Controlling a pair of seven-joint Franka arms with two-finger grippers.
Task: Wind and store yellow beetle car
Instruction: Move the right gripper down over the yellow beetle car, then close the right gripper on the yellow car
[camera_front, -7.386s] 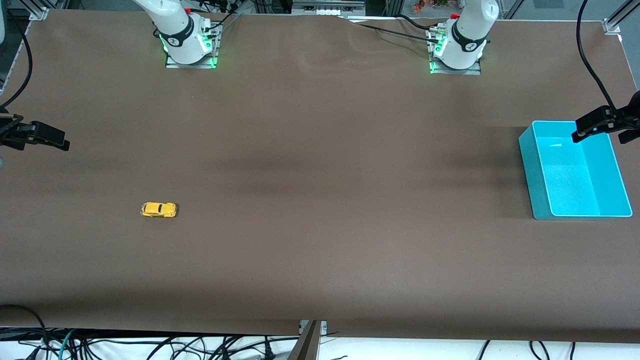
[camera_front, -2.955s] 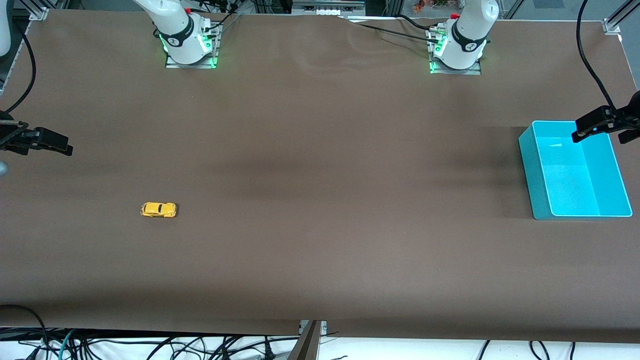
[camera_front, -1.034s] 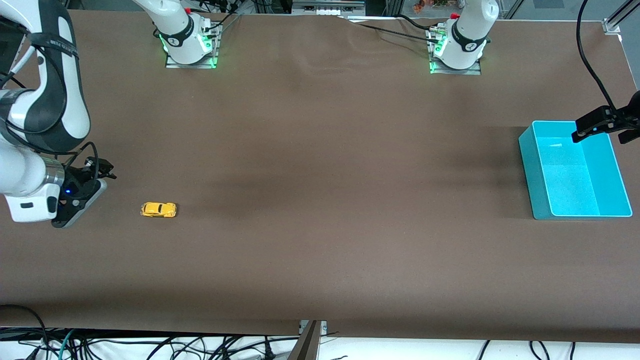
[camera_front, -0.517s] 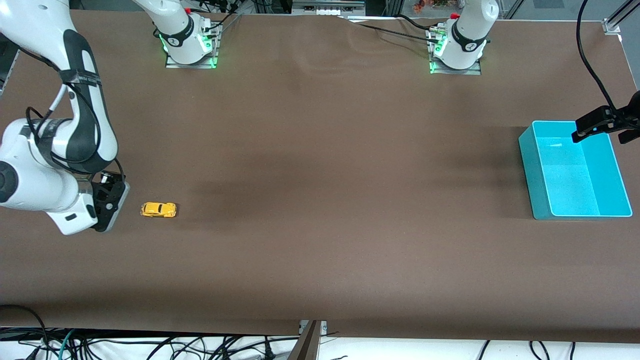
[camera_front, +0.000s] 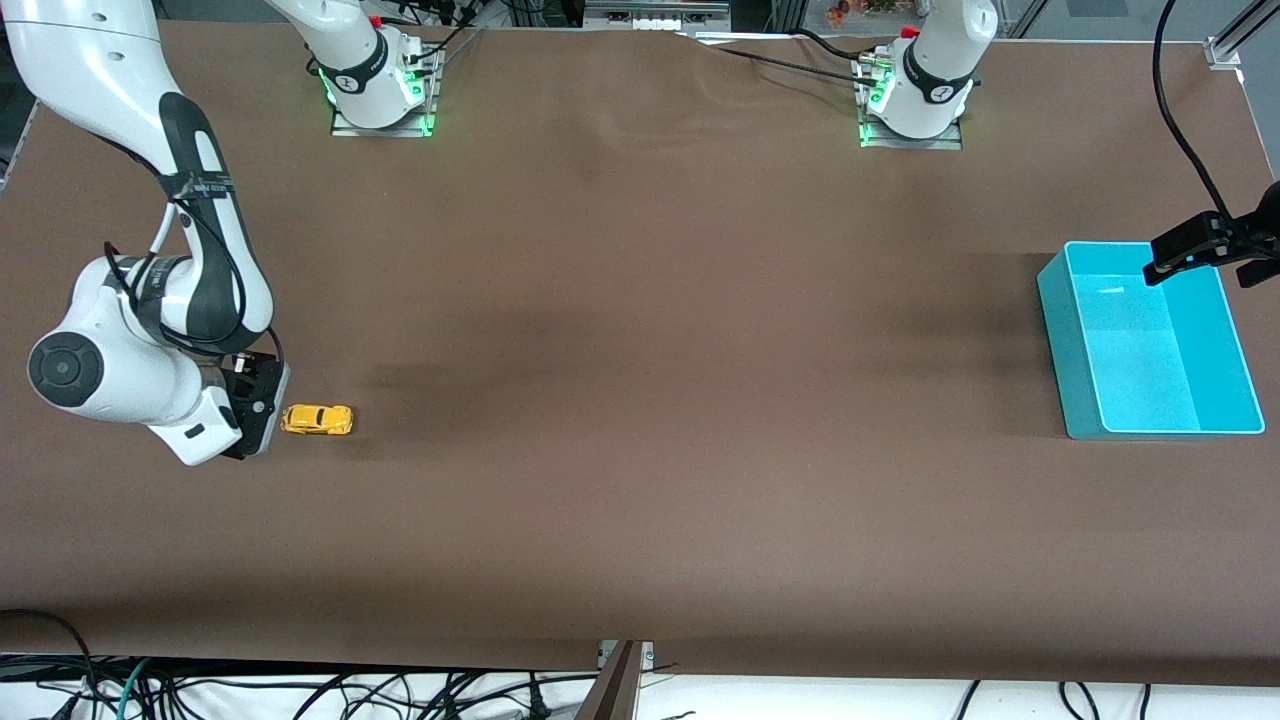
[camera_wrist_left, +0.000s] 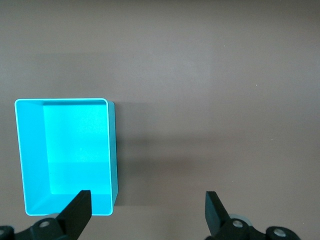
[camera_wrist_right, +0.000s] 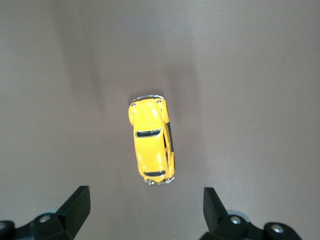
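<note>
Right gripper (camera_wrist_right: 142, 212): fingers spread wide, nothing held, low over the brown table (camera_front: 640, 400) just beside the yellow car (camera_front: 317, 420) toward the right arm's end. Car on its wheels on the table, well apart from the turquoise bin (camera_front: 1068, 340). Bin at the left arm's end, empty. Left gripper (camera_wrist_left: 146, 212): waiting above the bin's edge, fingers wide apart, nothing held.

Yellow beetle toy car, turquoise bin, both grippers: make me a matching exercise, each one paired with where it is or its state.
Things:
1. small yellow beetle toy car
2. turquoise plastic bin
3. right gripper
4. left gripper

Places or states:
A. open, hanging over the bin's edge
B. empty, at the left arm's end of the table
C. open, up over the car
D. on its wheels, at the right arm's end of the table

Pairs: 1-D, 2-B, 3-C, 4-A
</note>
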